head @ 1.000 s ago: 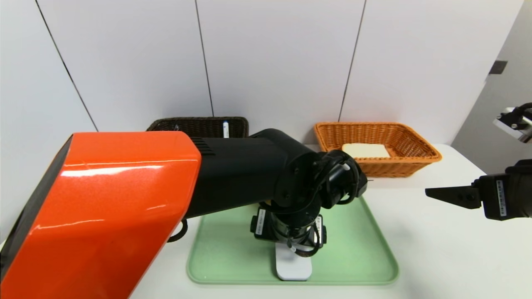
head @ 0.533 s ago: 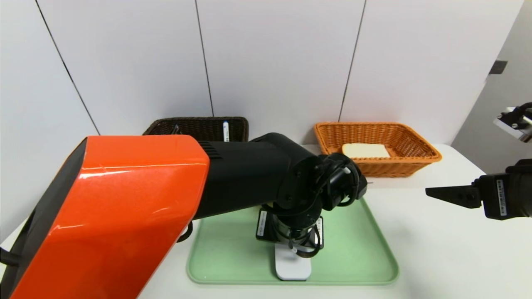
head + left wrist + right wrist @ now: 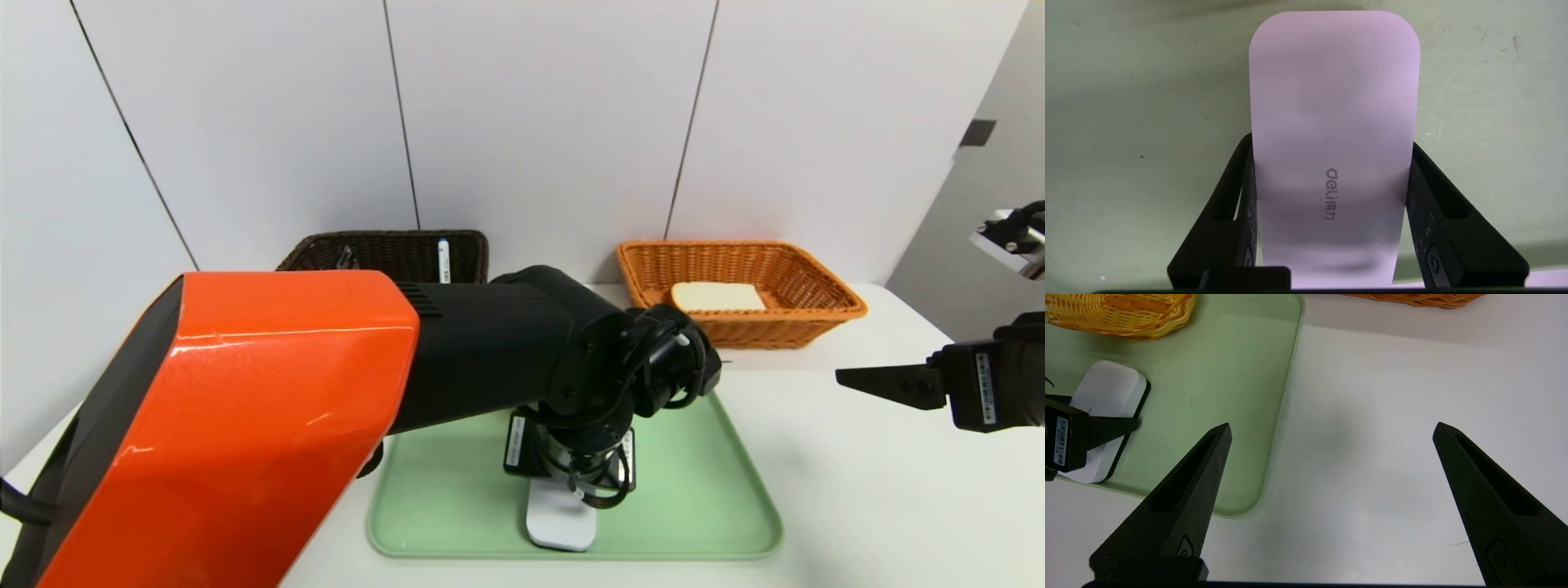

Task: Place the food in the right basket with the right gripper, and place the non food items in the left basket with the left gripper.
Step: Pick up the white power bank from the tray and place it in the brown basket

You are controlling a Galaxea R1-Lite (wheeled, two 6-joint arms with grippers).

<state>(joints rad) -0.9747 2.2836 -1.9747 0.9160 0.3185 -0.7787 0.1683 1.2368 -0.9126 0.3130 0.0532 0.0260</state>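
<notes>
While the left gripper (image 3: 1331,171) reaches down over the green tray (image 3: 702,506), its two black fingers (image 3: 1233,196) press against the long sides of the flat white case (image 3: 1333,122), so it is closed on the case, which lies on the tray's near part in the head view (image 3: 559,523). The tray is scuffed and faintly scratched in the left wrist view, and it sits on a plain white table (image 3: 857,490) that runs back to a wall of pale panels (image 3: 539,114) split by thin dark seams. Against that wall stand two wicker baskets. The dark brown basket (image 3: 392,249) is at the back left, partly hidden behind the orange upper arm (image 3: 237,425), and the white marker (image 3: 443,260) with its blue cap leans inside it near the right end. The orange basket (image 3: 739,290) is at the back right, just beyond the tray's far right corner, and the slice of bread (image 3: 717,296) lies flat in it. The right gripper (image 3: 1331,465) hangs above bare table to the right of the tray, well apart from the case, with its fingers spread wide and nothing between them. A small yellow basket (image 3: 1122,314) shows in the right wrist view, on the far part of the tray. To the far right, the white wall gives way to a grey surface (image 3: 992,188).
</notes>
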